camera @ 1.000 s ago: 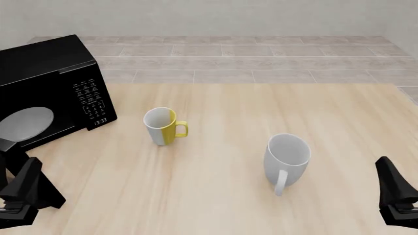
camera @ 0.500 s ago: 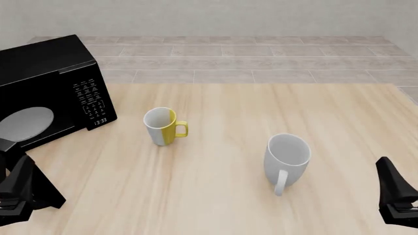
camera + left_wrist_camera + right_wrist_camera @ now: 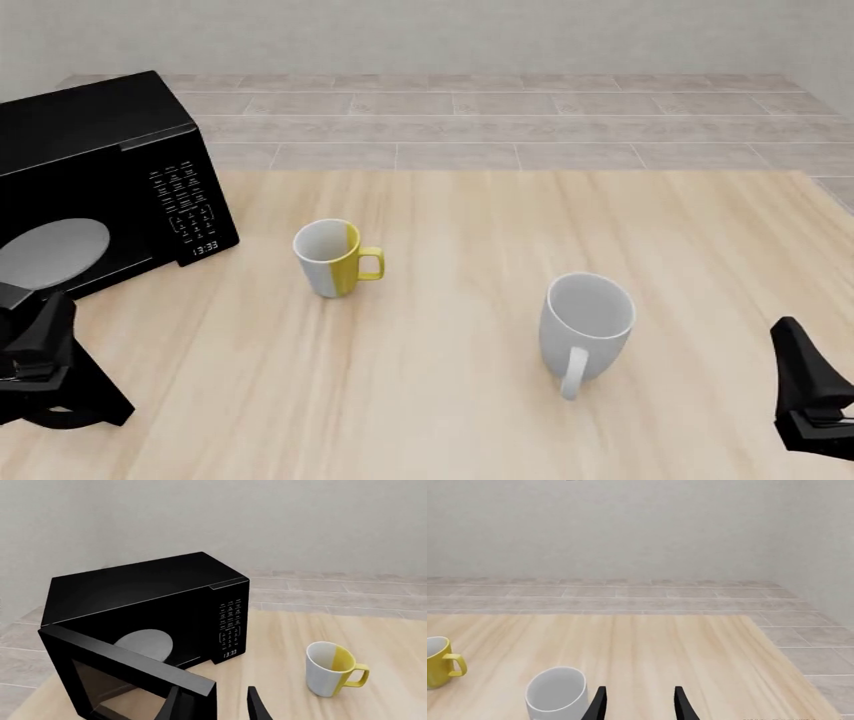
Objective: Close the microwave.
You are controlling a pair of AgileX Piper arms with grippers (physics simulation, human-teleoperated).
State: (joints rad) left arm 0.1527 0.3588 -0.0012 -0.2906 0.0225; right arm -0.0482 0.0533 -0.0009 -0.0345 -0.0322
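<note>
The microwave (image 3: 100, 165) is a glossy black box at the far left of the table. Its door (image 3: 123, 672) with the dark window hangs open toward me, showing the pale turntable (image 3: 143, 644). The keypad (image 3: 230, 622) and clock (image 3: 230, 654) face right of the opening. My left gripper (image 3: 51, 335) is open and empty, just in front of the door's free edge; its fingers (image 3: 175, 706) stand apart in the left wrist view. My right gripper (image 3: 798, 365) is open and empty at the table's near right, fingers (image 3: 680, 705) apart.
A yellow-and-white mug (image 3: 334, 258) stands right of the microwave, and also shows in the left wrist view (image 3: 330, 670). A larger white mug (image 3: 585, 325) stands mid-right, close ahead of the right gripper (image 3: 557, 694). Tiled floor lies beyond the table's far edge.
My left gripper has risen and moved forward, closer to the open door's edge. The right arm, the mugs and the microwave have not moved.
</note>
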